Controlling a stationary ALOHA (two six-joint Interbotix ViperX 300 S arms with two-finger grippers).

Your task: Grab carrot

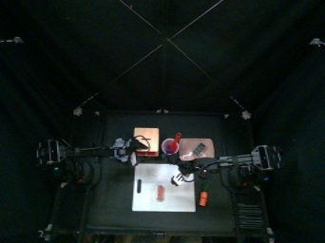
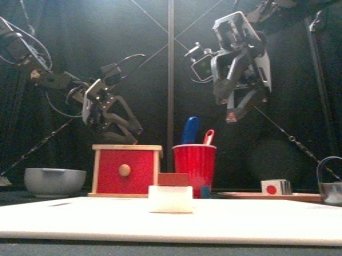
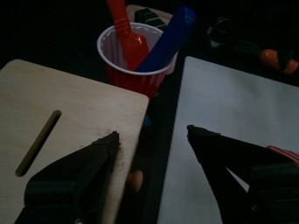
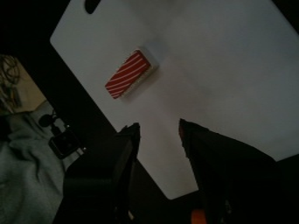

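Black curtains all round, small black table [image 1: 108, 220] in the middle.

White rectangular mat [image 1: 166, 198] sits on the table's front half. Small stubby bright orange carrot [image 1: 203, 198] lies just off the mat's edge at 3 o'clock, on bare table, nothing touching it. Red-and-white striped oblong piece [image 4: 129, 72] lies on the mat, also untouched.

Red plastic cup [image 3: 136, 59] stands at 12 o'clock of the mat, holding a blue utensil [image 3: 170, 36] and a red one [image 3: 122, 21]. Red wooden box [image 2: 126, 170] with a long slot is at 11 o'clock, beside the cup. Grey metal bowl [image 2: 55, 181] sits far out at 9 o'clock in the front view.

Right hand [image 4: 158, 131] is up above the mat, jaws spread, empty. Left hand [image 3: 153, 144] hangs near the cup, jaws apart, holding nothing.
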